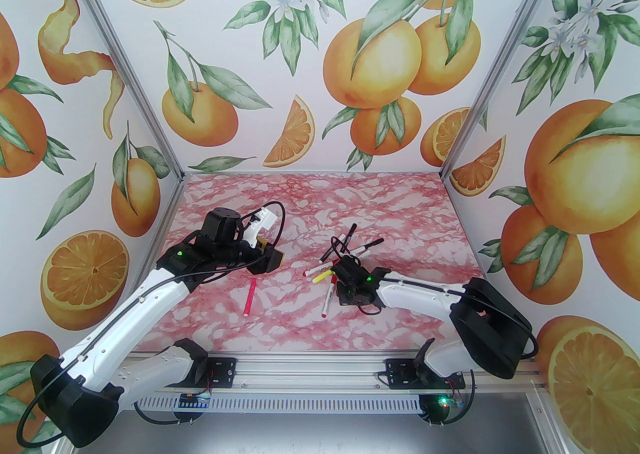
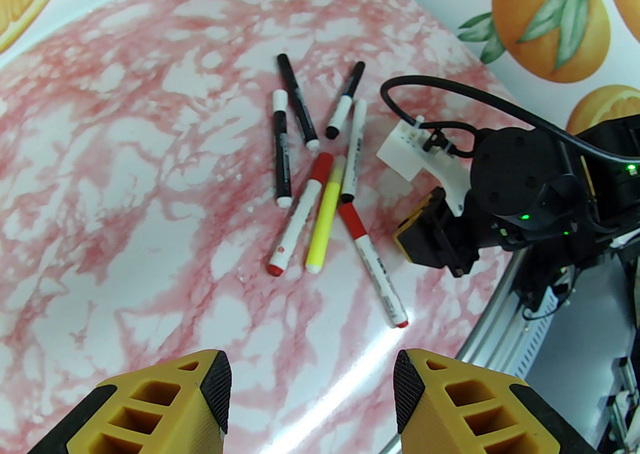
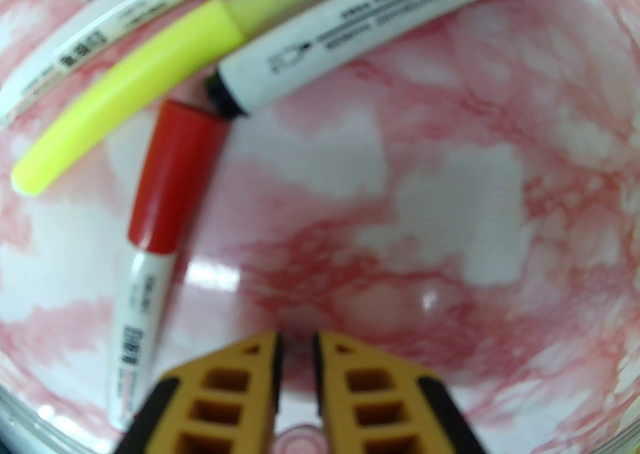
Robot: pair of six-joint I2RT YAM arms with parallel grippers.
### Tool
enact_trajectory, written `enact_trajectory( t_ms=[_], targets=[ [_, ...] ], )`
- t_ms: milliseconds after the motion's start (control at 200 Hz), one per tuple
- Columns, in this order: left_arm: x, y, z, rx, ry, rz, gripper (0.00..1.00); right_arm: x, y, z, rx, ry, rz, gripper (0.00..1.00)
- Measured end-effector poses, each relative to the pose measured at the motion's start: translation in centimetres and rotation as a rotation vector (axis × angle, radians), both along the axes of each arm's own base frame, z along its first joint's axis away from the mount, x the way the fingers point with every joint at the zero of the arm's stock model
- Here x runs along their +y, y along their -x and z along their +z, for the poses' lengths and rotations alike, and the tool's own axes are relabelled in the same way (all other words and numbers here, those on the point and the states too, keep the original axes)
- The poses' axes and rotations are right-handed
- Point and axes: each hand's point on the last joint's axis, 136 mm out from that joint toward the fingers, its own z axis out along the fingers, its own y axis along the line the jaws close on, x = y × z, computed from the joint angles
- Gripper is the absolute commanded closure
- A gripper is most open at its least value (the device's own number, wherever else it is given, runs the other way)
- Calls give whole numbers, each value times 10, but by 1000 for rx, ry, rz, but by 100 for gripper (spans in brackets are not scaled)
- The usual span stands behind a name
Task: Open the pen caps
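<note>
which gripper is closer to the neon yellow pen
Right. The right gripper hangs low, right beside the neon yellow pen. The left gripper, open, is farther off to the left, with a stretch of tabletop between it and the pen.

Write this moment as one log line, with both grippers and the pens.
left gripper: open, empty, above table | right gripper: nearly shut, holding a small round pink thing, beside pens | red cap: fitted
</note>
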Motion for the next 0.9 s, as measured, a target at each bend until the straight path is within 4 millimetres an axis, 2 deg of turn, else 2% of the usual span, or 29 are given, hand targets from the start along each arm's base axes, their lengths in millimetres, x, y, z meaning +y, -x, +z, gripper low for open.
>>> enact_trajectory(
  t_ms=[741, 901],
  targets=[
    [-2, 1, -3, 14, 3, -12, 40, 0, -2, 1, -19, -5, -24, 74],
    [-4, 1, -6, 27, 3, -19, 41, 0, -3, 14, -69, -41, -25, 73]
  ],
)
